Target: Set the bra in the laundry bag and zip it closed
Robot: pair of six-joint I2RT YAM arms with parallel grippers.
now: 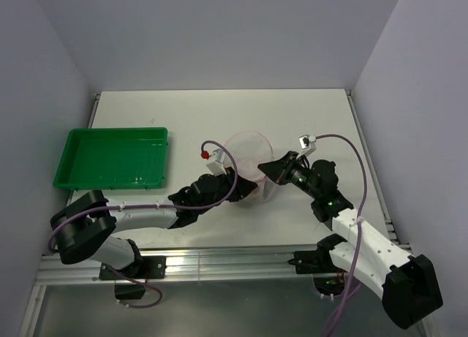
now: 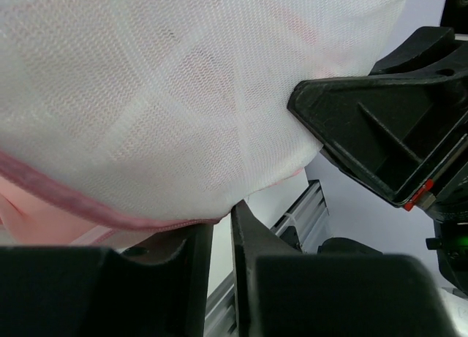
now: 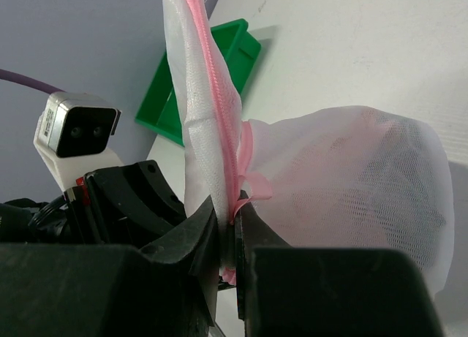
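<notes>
My right tool [image 3: 230,213] pinches the zipper edge [image 3: 218,118] of the laundry bag [image 3: 351,176], held up over the middle of the tabletop [image 1: 219,110]. I can't tell whether my left tool [image 2: 221,224] grips the bag too. If it doesn't, pulling could twist the mesh and jam the zipper.

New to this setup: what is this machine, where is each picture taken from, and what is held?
Two robot arms are bolted to a white table. One picture looks down from above; the other two come from a camera on each wrist. A green tray lies on the table, and a white mesh laundry bag is between the arms. The right arm has its jaws pinched on the bag's pink zip edge. The left arm has its jaws at the bag's rim; whether they grip is unclear.
</notes>
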